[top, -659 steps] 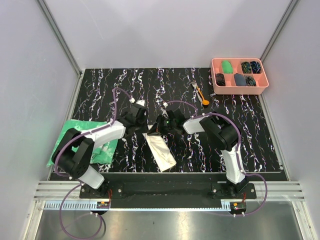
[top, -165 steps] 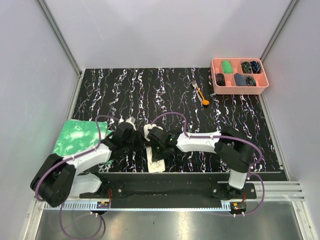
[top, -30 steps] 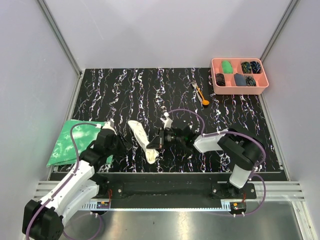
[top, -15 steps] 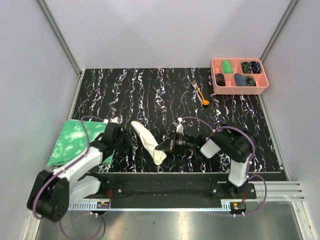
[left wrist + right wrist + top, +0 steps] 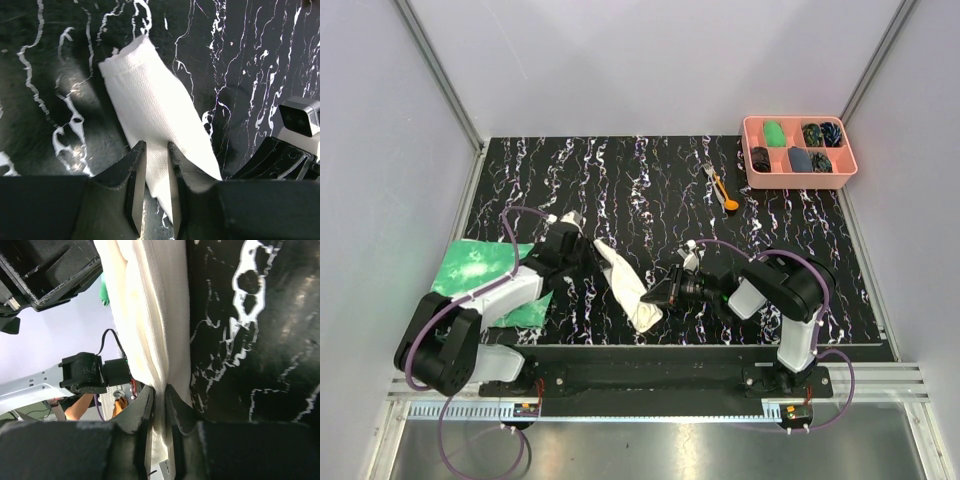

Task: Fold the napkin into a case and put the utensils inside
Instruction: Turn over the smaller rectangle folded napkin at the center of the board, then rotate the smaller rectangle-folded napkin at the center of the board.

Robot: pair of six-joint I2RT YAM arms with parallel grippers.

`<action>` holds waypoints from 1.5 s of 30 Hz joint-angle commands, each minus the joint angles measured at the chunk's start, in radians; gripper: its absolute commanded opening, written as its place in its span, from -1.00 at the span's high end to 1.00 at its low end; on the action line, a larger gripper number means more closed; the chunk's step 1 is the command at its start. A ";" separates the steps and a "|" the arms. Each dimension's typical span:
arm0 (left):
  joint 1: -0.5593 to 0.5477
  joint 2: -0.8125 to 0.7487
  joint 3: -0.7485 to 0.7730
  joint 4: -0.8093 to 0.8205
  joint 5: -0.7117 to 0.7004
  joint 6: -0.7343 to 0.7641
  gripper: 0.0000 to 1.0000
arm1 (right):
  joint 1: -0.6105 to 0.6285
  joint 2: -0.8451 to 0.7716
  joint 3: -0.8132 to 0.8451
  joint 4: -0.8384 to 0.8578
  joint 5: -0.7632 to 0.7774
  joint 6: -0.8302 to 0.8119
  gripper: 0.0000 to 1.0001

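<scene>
The napkin [image 5: 628, 288], folded into a narrow cream-white strip, lies slanted on the black marbled table near the front. My left gripper [image 5: 588, 255] is at its far upper end. In the left wrist view the fingers [image 5: 137, 170] stand narrowly open astride the napkin [image 5: 150, 100], and dark table shows in the gap. My right gripper [image 5: 663, 297] is at the strip's lower right side. There the jaws [image 5: 159, 390] pinch the napkin [image 5: 155, 315] along a fold. The utensils [image 5: 720, 188], a fork and an orange spoon, lie far off at the back right.
A pink compartment tray [image 5: 848, 165] with small dark and green items sits in the back right corner. A green-and-white mottled cloth [image 5: 480, 275] lies at the table's left edge under my left arm. Grey walls close in the table on three sides.
The napkin strip has shifted right and towards the front with my right gripper. My left gripper has moved up and right to the strip's far end, and its jaws have narrowed.
</scene>
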 commanded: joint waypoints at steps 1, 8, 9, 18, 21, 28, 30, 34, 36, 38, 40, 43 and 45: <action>-0.032 0.090 0.062 0.098 0.036 -0.003 0.51 | -0.009 -0.036 -0.006 -0.064 -0.023 -0.036 0.57; -0.076 0.218 0.139 0.142 0.040 -0.009 0.53 | -0.018 -0.247 0.043 -0.565 0.047 -0.239 -0.13; -0.082 0.239 0.160 0.144 0.042 -0.007 0.53 | -0.020 -0.281 0.077 -0.659 0.069 -0.278 -0.20; -0.101 0.279 0.244 0.090 0.054 0.040 0.53 | 0.015 -0.525 0.364 -1.505 0.342 -0.623 -0.46; -0.107 0.243 0.255 0.056 0.045 0.052 0.53 | 0.078 -0.525 0.410 -1.471 0.279 -0.594 -0.35; -0.107 0.238 0.327 -0.005 0.056 0.066 0.53 | 0.146 -0.438 0.433 -1.221 0.159 -0.492 -0.01; -0.104 0.279 0.344 -0.005 0.056 0.069 0.54 | 0.150 -0.413 0.413 -1.171 0.127 -0.464 0.07; -0.093 0.364 0.405 -0.004 0.071 0.074 0.57 | 0.157 -0.370 0.367 -1.056 0.084 -0.430 0.20; -0.090 0.408 0.424 0.003 0.068 0.075 0.57 | 0.157 -0.352 0.330 -1.017 0.080 -0.421 0.23; -0.088 0.463 0.461 0.012 0.074 0.083 0.58 | 0.157 -0.341 0.301 -1.008 0.087 -0.422 0.25; -0.088 0.505 0.508 0.012 0.085 0.092 0.60 | 0.157 -0.324 0.272 -0.994 0.104 -0.428 0.26; -0.082 0.589 0.563 0.029 0.131 0.105 0.63 | 0.155 -0.309 0.243 -1.013 0.147 -0.441 0.31; -0.081 0.644 0.597 0.018 0.142 0.117 0.65 | 0.153 -0.312 0.227 -1.045 0.204 -0.458 0.32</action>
